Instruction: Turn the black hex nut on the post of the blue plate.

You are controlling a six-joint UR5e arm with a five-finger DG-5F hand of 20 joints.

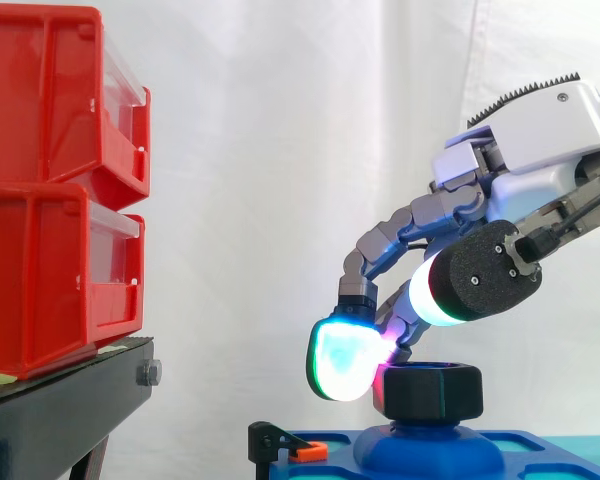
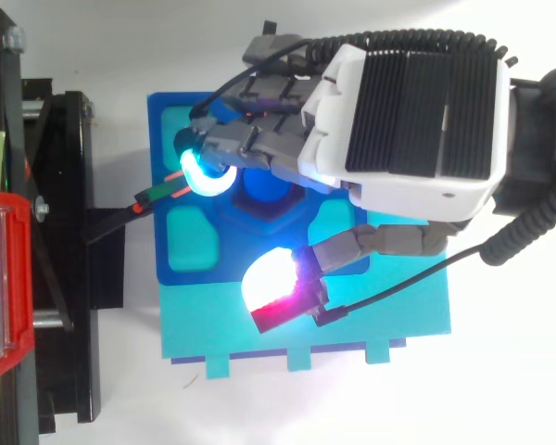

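side view: the hand (image 1: 540, 140) is reaching in from the right and arching down over the black hex nut (image 1: 432, 392), which is sitting on the domed blue post (image 1: 430, 452) of the blue plate (image 1: 550, 445) at the bottom of the frame. its fingers are curling down round the nut's left side. one fingertip (image 1: 342, 360), glowing cyan, white and green, is pressing against that side, with magenta showing where they are meeting. the thumb (image 1: 470, 280), with its white band, is hanging above the nut, nearer the camera, and is not touching it. a small black and orange clip (image 1: 298, 447) is sitting at the plate's left end. two red bins (image 1: 50, 190) are standing stacked on the black stand (image 1: 70, 410) at the left, well apart from the plate, before the white curtain (image 1: 280, 150).

top view: the hand (image 2: 408, 102) is coming in from the right and covering the plate's (image 2: 167, 120) upper middle. a cyan fingertip (image 2: 204, 174) is showing just left of the round post top (image 2: 264, 190). the thumb pad (image 2: 273, 283), glowing white, magenta and red, is hovering apart from the post, near where the plate is meeting a teal sheet (image 2: 371, 324). the clip (image 2: 157, 195) is lying at the plate's left edge, toward the stand (image 2: 65, 278).
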